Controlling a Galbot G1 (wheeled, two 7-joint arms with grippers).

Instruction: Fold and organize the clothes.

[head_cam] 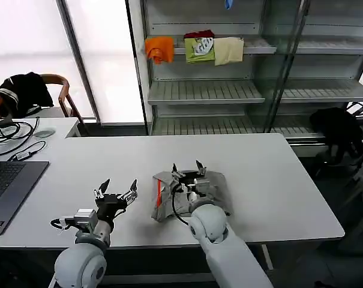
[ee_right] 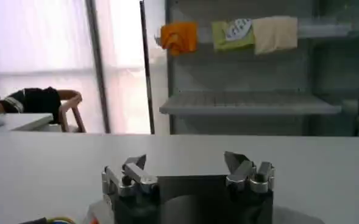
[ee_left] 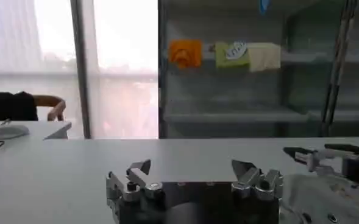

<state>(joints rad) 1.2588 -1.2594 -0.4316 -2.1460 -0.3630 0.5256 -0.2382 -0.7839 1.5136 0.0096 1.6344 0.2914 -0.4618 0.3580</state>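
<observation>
While right gripper [head_cam: 189, 167] hovers spread wide directly over folded grey T-shirt [head_cam: 211, 189] on table [head_cam: 277, 180], fold looks done. Left gripper [head_cam: 117, 187] idle beside bundle, also wide. Next move likely: grasp bundle, carry toward shelf [head_cam: 241, 90] beyond.

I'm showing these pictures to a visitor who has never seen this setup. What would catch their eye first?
Most likely the grey T-shirt, a folded bundle at the near middle of the white table, with the right gripper open just above it. The left gripper, also open, hovers over bare tabletop to the robot's left of the bundle. Behind, orange, green and cream cloths hang in a bright row on a shelf.
</observation>
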